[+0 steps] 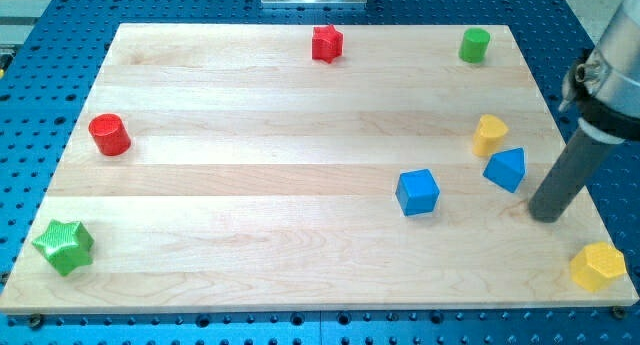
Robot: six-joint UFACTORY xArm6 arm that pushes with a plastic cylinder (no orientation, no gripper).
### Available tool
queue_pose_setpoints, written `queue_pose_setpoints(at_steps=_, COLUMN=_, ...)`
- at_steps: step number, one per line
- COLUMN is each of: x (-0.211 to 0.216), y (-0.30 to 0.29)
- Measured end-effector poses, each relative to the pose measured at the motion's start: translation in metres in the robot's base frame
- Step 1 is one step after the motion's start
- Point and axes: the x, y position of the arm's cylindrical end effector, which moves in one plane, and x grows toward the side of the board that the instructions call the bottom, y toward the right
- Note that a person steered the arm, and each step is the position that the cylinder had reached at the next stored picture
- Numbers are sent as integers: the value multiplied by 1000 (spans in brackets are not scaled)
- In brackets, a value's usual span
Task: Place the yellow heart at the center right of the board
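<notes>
Desk (250,185) mostly bare. Yellow heart (489,135) sits on the view's right side, a little above mid-height and a bit in from the right edge. Judgement: task looks still under way. It is roughly centre right.

Arm comes in from the view's top right, dark rod slanting down and left. My tip (544,217) rests on the desk near the right edge, below and right of the heart, apart from it, touching no block. No fingers on this rig, just the bare rod, so nothing to be apart, together or clamped.

Blocks around it:
- blue triangular block (506,170) just below-right of the heart, near but a small gap shows; it lies between heart and tip
- blue cube (417,192) left of the tip, well apart
- yellow hexagon-like block (598,266) in the bottom right corner, below the tip
- green star (64,247) bottom left
- red cylinder (109,134) at left
- red star (326,43) top centre
- green cylinder (474,45) top right

Risk, as I judge it: any push from the current side hits the blue triangular block first.
</notes>
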Motion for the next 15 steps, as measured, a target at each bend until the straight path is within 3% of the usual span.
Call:
queue_pose_setpoints(at_steps=1, x=-29, y=10)
queue_pose_setpoints(at_steps=2, x=-30, y=-9)
queue_pose_setpoints(at_steps=5, x=-52, y=-111)
queue_pose_setpoints(at_steps=8, x=-134, y=-90)
queue_pose_setpoints(at_steps=9, x=-140, y=-73)
queue_pose_setpoints(at_steps=10, x=-110, y=-73)
queue_pose_setpoints(at_steps=12, x=-76, y=-117)
queue_pose_setpoints(at_steps=14, x=-108, y=-46)
queue_pose_setpoints(at_steps=15, x=-113, y=-37)
